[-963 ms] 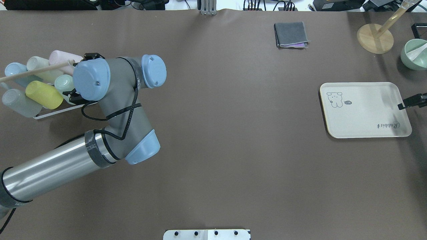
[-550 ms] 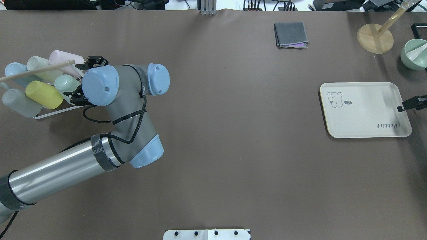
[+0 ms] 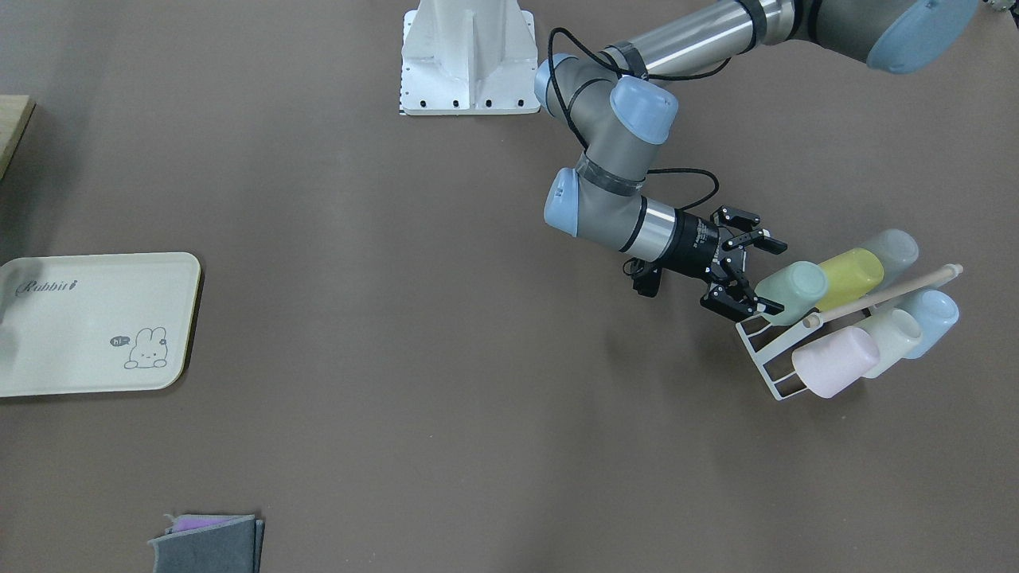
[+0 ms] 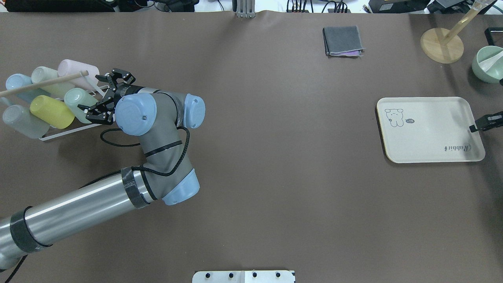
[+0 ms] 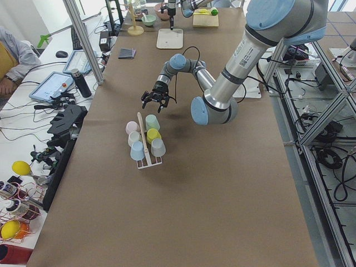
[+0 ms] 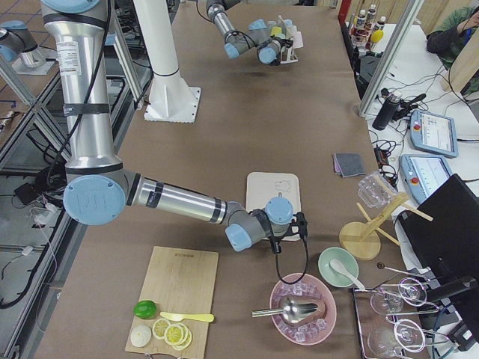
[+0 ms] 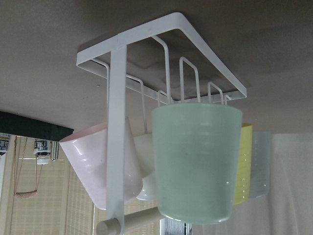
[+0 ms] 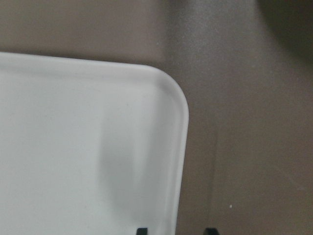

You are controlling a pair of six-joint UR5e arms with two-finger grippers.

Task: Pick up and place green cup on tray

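Far left, seen from overhead: white wire rack (image 4: 59,133) hung with tilted plastic cups. Green cup (image 4: 76,100) on the end nearest the arm, beside a yellow cup (image 4: 51,112). Just right of it, left gripper (image 4: 94,93), fingers spread wide, gripping nothing, close beside the cup; contact impossible to tell. Probably light, stiff, smooth-walled and slippery. Best pinched gently across the tapered wall, then slid off its prong. Far right, well apart: tray (image 4: 428,133), with right gripper (image 4: 473,125) at its edge, fingertips parted, holding nothing.
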